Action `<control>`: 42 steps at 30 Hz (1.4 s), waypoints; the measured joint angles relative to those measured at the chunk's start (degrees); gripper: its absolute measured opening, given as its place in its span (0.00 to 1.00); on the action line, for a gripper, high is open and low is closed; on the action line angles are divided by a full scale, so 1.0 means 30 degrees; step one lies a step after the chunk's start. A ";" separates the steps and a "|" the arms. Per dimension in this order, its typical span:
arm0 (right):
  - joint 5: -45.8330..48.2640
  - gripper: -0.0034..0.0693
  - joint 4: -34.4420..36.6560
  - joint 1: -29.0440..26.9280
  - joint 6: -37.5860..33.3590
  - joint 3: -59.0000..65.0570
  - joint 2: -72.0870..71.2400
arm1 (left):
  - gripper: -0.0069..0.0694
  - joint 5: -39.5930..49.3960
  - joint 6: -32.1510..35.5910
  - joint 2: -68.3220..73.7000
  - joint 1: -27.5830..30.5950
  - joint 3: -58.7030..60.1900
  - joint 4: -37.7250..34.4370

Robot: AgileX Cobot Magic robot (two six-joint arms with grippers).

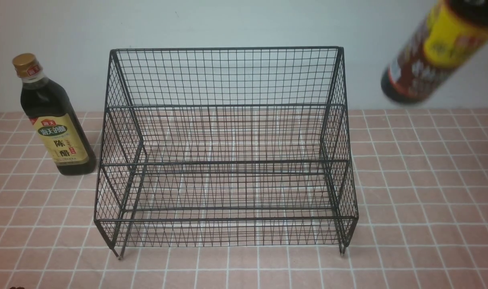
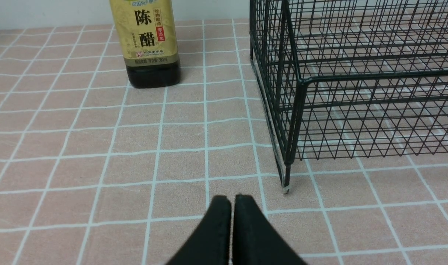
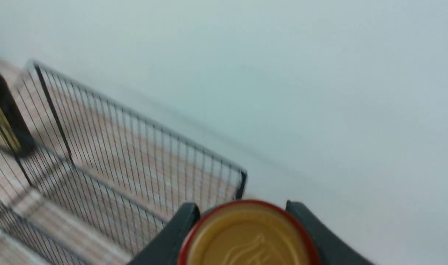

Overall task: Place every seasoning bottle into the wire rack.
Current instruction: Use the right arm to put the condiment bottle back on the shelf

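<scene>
A black wire rack (image 1: 228, 160) with three stepped tiers stands mid-table on a pink tiled table (image 1: 428, 200). At its nine o'clock, near its side but not touching, a square bottle (image 1: 53, 120) of dark liquid stands upright, with a gold cap and a beige label. At two o'clock a round bottle (image 1: 436, 52) with a yellow-brown label hangs tilted in the air against the pale wall (image 1: 244, 24) – base lowest, clear of the table. The right tool (image 3: 240, 208) grasps it at the cap, a finger on each side. The left tool (image 2: 231, 200) is clenched on nothing, tips pressed together, low over the table near the rack's front corner foot – about seven o'clock.
</scene>
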 joint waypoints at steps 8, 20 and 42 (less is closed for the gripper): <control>0.0431 0.42 0.5396 0.0320 -0.1595 -0.0692 0.1410 | 0.08 0.0000 0.0000 0.0000 0.0000 0.0000 0.0000; -0.1796 0.42 0.3638 0.3847 -0.1576 -0.0635 0.5306 | 0.08 0.0000 0.0000 0.0000 0.0000 0.0000 0.0000; -0.2449 0.42 0.2938 0.4491 -0.1441 -0.0626 0.8057 | 0.08 0.0000 0.0000 0.0000 0.0000 0.0000 0.0000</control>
